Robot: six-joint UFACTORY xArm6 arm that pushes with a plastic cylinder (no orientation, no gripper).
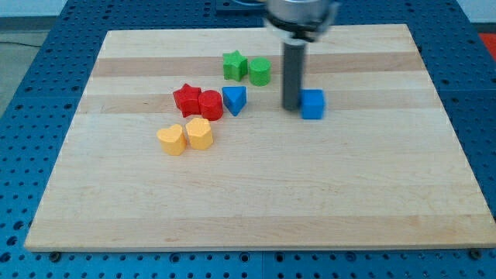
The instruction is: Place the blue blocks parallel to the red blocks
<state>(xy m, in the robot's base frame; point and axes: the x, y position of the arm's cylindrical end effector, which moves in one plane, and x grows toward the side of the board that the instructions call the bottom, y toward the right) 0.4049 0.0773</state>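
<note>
A blue cube [313, 103] lies right of the board's centre, near the view's top. My tip [291, 107] stands just left of it, touching or nearly touching its left side. A blue triangular block [234, 99] lies further left. Right beside it on its left is a red round-edged block [210, 105], and a red star block [187, 99] touches that one on the left. The two red blocks form a short row across the view.
A green star block [234, 65] and a green rounded block [260, 71] lie above the blue triangle. Two yellow blocks [171, 139] [199, 133] lie side by side below the red ones. The wooden board [256, 194] rests on a blue perforated table.
</note>
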